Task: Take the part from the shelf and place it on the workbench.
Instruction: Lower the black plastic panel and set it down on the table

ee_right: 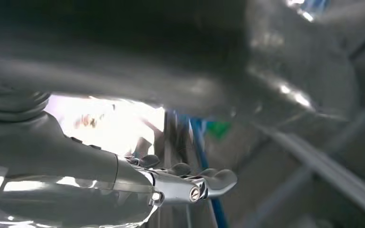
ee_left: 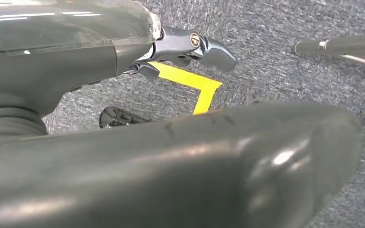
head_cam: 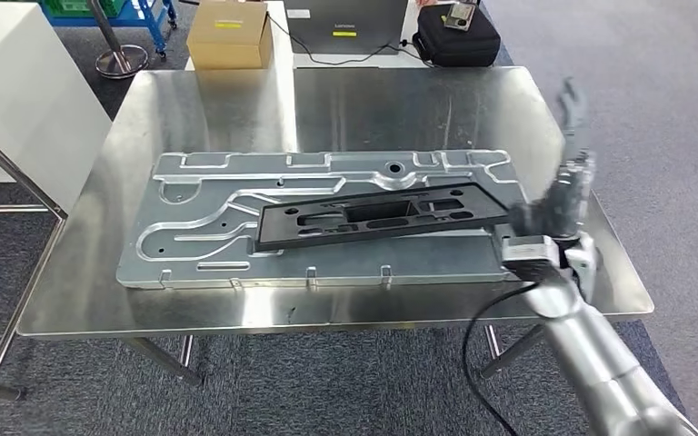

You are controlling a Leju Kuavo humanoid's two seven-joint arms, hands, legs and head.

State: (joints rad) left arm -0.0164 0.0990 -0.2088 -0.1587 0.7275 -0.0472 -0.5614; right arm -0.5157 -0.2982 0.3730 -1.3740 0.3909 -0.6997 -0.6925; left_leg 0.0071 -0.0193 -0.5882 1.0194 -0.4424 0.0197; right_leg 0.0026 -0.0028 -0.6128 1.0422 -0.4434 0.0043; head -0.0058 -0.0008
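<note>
Head view: a long black part (head_cam: pixel 383 216) is seen lying flat on a large grey metal plate (head_cam: pixel 200 227), and this plate rests on the shiny steel workbench (head_cam: pixel 373 104). The part lies slightly tilted across the plate, with its right end near the plate's right edge. The right hand (head_cam: pixel 565 195) is raised just beside that right end, at the right side of the workbench. Its fingers (head_cam: pixel 571 98) are spread and point upward, and nothing is seen between them, so the hand is judged to be wide and empty. Whether it touches the end of the part cannot be told, because the picture is blurred there.

In the right wrist view a thick grey thumb (ee_right: pixel 209 183) is seen, stretched out, with nothing gripped; the background is blurred.

In the left wrist view the left hand (ee_left: pixel 190 47) is seen above grey carpet with a yellow floor marking (ee_left: pixel 197 85). Nothing is seen in the part of it that shows, but whether its fingers are spread or curled cannot be told.

Part of a blue shelf is seen in the head view. As the part lies already on the plate on the workbench, the placing step is judged to be finished or at its release. For the next move, the right hand should be drawn away upward and to the right, without pushing the end of the part, so that it is not shifted on the plate.
</note>
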